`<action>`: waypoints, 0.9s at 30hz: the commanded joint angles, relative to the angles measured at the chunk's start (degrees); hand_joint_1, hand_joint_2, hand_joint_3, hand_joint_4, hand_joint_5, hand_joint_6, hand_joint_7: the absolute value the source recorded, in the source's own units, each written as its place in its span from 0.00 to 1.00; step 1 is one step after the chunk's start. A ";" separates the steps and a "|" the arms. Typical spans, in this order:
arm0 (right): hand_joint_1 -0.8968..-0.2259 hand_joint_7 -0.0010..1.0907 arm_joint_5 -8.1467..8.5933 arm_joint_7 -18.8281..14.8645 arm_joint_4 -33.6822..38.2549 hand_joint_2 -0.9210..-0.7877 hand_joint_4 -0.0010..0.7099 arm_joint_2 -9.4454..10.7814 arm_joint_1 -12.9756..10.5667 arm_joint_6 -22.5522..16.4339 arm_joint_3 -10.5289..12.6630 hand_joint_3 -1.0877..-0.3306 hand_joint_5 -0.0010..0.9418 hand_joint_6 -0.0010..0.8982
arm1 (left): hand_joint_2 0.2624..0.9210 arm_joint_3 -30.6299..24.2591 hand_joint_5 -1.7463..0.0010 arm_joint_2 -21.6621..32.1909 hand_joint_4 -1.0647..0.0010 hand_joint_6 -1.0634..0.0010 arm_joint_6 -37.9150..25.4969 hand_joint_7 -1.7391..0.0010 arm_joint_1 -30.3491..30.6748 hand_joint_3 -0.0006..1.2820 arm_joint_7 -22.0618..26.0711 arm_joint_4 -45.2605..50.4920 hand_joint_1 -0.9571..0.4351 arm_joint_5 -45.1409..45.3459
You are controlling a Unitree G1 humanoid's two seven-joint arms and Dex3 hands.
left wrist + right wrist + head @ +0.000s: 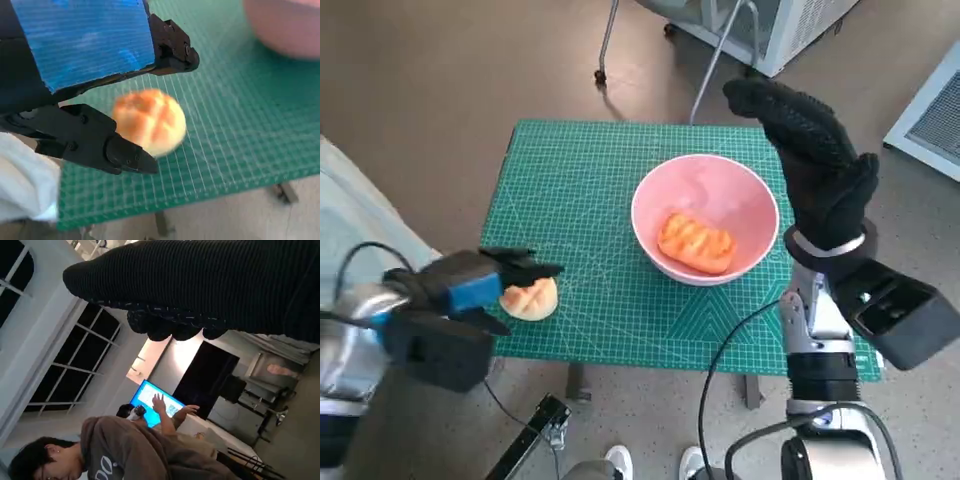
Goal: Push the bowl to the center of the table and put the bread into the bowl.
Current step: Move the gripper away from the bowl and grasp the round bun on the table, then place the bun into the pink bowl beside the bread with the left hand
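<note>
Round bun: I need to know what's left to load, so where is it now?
In the head view the round bun lies on the green mat's near-left corner, between the left robot hand's fingers, well left of the pink bowl.

Breads: two. One long, orange-glazed [696,243], inside the bowl; one round, pale [529,298], on the mat at its near left.
Bowls: one, pink [754,205], right of centre.
Mats: one, green [571,190].
Hands: two. Left hand [475,281] near left; right hand [810,150] far right.
Persons: one [115,452], in the right wrist view, beside one lit blue screen [152,399].
</note>
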State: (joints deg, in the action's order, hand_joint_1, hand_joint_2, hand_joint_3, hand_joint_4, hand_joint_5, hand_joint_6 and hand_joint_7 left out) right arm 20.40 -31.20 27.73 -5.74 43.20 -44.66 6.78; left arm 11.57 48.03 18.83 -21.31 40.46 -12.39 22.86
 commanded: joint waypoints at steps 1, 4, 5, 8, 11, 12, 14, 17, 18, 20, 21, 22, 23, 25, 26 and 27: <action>0.33 0.82 0.49 -0.54 -0.20 0.00 0.44 -0.42 -1.05 0.91 0.31 0.43 0.01 0.00 | 0.88 2.40 1.00 -1.96 0.76 0.67 2.72 0.98 -2.60 0.00 -4.26 -5.46 0.64 3.81; 0.34 0.82 0.29 -0.33 -0.43 0.00 0.44 -0.61 -1.05 1.00 0.37 0.43 0.01 0.00 | 0.89 4.44 0.99 -3.05 0.73 0.65 4.75 0.98 -3.74 0.00 -7.90 -9.58 0.66 7.16; 0.35 0.82 0.27 -0.30 -0.49 0.00 0.44 -0.65 -1.06 1.02 0.37 0.43 0.01 0.00 | 0.91 4.94 0.98 -3.27 0.70 0.63 5.32 0.97 -4.07 0.01 -8.73 -10.66 0.66 7.91; 0.35 0.82 0.23 -0.24 -0.59 0.00 0.44 -0.80 -1.06 1.06 0.42 0.43 0.01 0.00 | 0.96 7.09 0.97 -3.78 0.60 0.57 7.04 0.96 -5.69 0.01 -11.77 -14.91 0.66 11.19; 0.36 0.82 0.15 -0.15 -0.66 0.00 0.44 -0.92 -1.01 1.11 0.48 0.43 0.01 0.00 | 0.98 8.93 0.93 -3.97 0.49 0.48 8.62 0.92 -7.48 0.07 -14.81 -18.94 0.66 14.22; 0.36 0.82 0.04 -0.08 -0.71 0.00 0.44 -0.94 -1.00 1.10 0.49 0.43 0.01 0.00 | 0.99 9.39 0.89 -3.73 0.46 0.46 9.41 0.86 -8.30 0.09 -15.88 -20.17 0.67 15.12; 0.36 0.82 -0.10 0.02 -0.81 0.00 0.44 -0.97 -1.03 1.08 0.51 0.43 0.01 0.00 | 0.99 9.95 0.57 -3.17 0.51 0.49 10.81 0.55 -9.75 0.13 -17.37 -21.77 0.68 16.21; 0.36 0.82 -0.21 0.09 -0.91 0.00 0.44 -1.02 -1.06 1.07 0.53 0.44 0.01 0.00 | 1.00 9.93 0.33 -2.14 0.54 0.45 12.31 0.35 -11.60 0.13 -18.11 -22.33 0.68 16.58; 0.36 0.82 -0.27 0.11 -0.91 0.00 0.44 -1.03 -1.06 1.04 0.53 0.44 0.01 0.00 | 1.00 9.37 0.31 -1.60 0.54 0.44 12.63 0.34 -12.39 0.13 -17.95 -22.03 0.69 16.17; 0.35 0.82 -0.31 0.10 -0.96 0.00 0.44 -1.08 -1.05 1.05 0.54 0.44 0.01 0.00 | 1.00 8.16 0.27 -0.81 0.54 0.41 12.89 0.32 -13.53 0.12 -17.52 -21.40 0.69 14.98; 0.35 0.82 -0.30 0.08 -0.98 0.00 0.44 -1.11 -1.03 1.07 0.56 0.44 0.01 0.00 | 1.00 7.61 0.26 -0.54 0.54 0.41 12.90 0.32 -13.92 0.12 -17.29 -21.09 0.69 14.36; 0.35 0.82 -0.29 0.05 -0.92 0.00 0.44 -1.14 -0.98 1.07 0.59 0.44 0.01 0.00 | 1.00 6.57 0.25 -0.23 0.53 0.40 12.86 0.32 -14.26 0.12 -16.94 -20.33 0.69 13.05; 0.35 0.82 -0.26 0.01 -0.85 0.00 0.44 -1.18 -0.94 1.07 0.62 0.44 0.01 0.00 | 1.00 5.85 0.25 -0.04 0.53 0.40 12.82 0.32 -14.48 0.12 -16.67 -19.79 0.69 12.15; 0.35 0.82 -0.28 -0.01 -0.80 0.00 0.44 -1.25 -0.83 1.11 0.68 0.44 0.01 0.00 | 1.00 3.18 0.22 0.36 0.54 0.39 12.36 0.34 -14.82 0.12 -15.94 -17.59 0.69 8.82; 0.35 0.82 -0.32 0.00 -0.78 0.00 0.44 -1.28 -0.78 1.11 0.70 0.44 0.01 0.00 | 1.00 1.71 0.22 0.49 0.54 0.39 11.92 0.34 -15.00 0.12 -15.47 -16.21 0.69 6.95; 0.35 0.82 -0.31 -0.03 -0.76 0.00 0.44 -1.33 -0.74 1.11 0.73 0.44 0.01 0.00 | 1.00 0.72 0.19 0.54 0.54 0.38 11.53 0.37 -15.08 0.12 -15.07 -15.17 0.69 5.69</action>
State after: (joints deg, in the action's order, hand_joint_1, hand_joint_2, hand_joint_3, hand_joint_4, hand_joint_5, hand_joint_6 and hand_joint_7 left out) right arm 20.16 -31.19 26.88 -6.62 43.19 -44.17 7.29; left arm 16.07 46.97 31.01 -33.94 24.34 -31.25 33.00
